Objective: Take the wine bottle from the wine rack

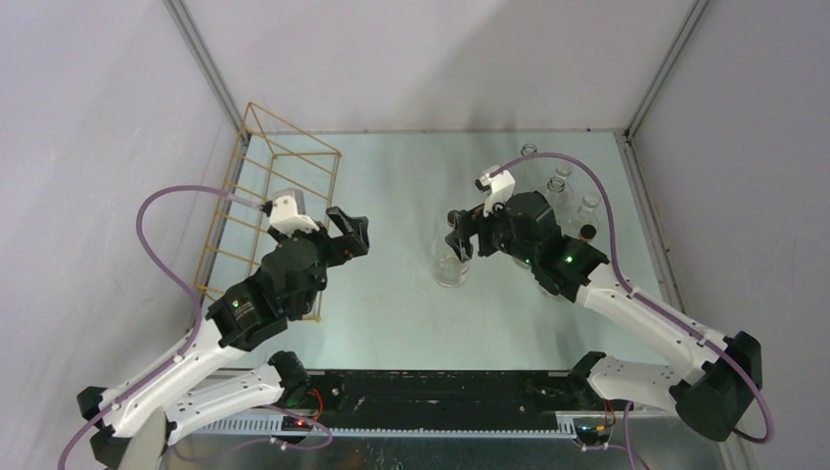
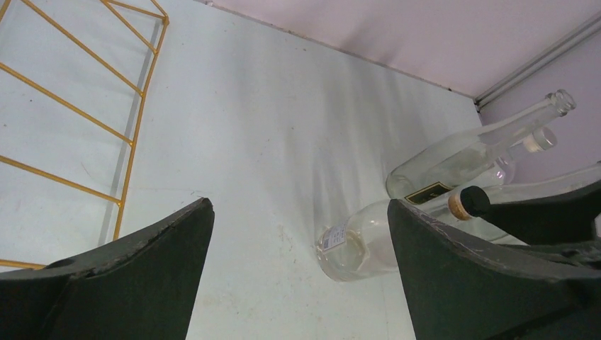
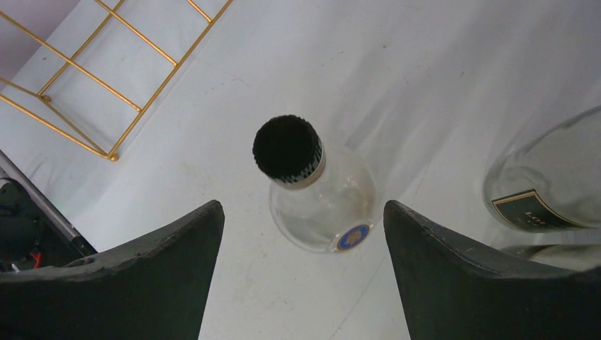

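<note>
The right gripper (image 3: 301, 207) hangs released, jaws wide, over the clear round-bellied glass wine bottle with a black cap (image 3: 312, 195). The bottle stands upright midway between the table's side edges, well apart from the thin gold wire wine rack (image 2: 142, 94) along the left edge. Best to rise straight up without grazing the cap. The left gripper (image 2: 298, 205) is also released.

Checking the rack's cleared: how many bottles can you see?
6 bottles: one upright mid-table under the right pincer, five clustered back right; the right arm may hide more.
</note>
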Controlling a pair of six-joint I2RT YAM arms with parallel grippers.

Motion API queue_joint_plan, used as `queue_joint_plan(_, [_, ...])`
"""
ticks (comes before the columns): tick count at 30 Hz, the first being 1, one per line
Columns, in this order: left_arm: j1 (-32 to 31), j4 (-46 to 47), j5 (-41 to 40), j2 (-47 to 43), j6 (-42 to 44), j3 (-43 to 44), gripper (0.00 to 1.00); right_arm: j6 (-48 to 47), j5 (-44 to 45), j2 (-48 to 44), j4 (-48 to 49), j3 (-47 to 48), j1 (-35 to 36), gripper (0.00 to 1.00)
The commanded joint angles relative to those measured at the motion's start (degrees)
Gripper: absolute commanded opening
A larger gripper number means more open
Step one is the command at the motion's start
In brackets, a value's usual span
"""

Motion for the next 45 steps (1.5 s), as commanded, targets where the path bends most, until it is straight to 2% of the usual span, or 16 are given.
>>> queue_joint_plan(1, [0.4,-1.5,-2.1,-2.4,-3.6,-0.8,1.0,0.6,2.9,2.6,6.7,2.6,0.5,0.84])
queue_joint_plan(9, [0.5,-1.2,-1.1,-2.3,-4.6,-1.8,0.99,-1.7,5.7,6.4,12.1,2.6,0.7,0.72])
queue_joint_plan(14, [0.4,-1.0,-0.9,-2.3,-4.6,-1.9,0.99,-2.9,7.2,7.7,13.5,2.6,0.7,0.62])
queue_joint_plan(23, [0.4,-1.4,-1.7,-3.5,-5.5,-3.2,0.99,-3.7,6.7,10.5,14.2,3.4,0.9,0.51])
queue_joint_plan(27, [0.5,-1.5,-1.9,-3.8,-6.0,-3.5,0.99,-5.4,6.8,10.7,12.9,4.5,1.0,0.39])
queue_joint_plan(30, [0.5,-1.6,-1.9,-3.8,-6.3,-3.7,0.99,-6.9,7.5,10.0,12.3,4.7,1.0,0.25])
queue_joint_plan(35, [0.5,-1.6,-1.9,-3.7,-6.6,-3.8,0.99,-9.5,11.8,8.3,11.7,4.7,1.0,0.1])
queue_joint_plan(41, [0.4,-1.1,-1.9,-3.3,-7.2,-4.4,0.99,-12.7,18.4,7.1,10.9,4.7,0.1,0.04])
queue_joint_plan(45, [0.4,-0.4,-1.7,-2.6,-7.3,-4.4,0.98,-12.8,19.2,7.4,9.2,4.7,-2.6,0.02])
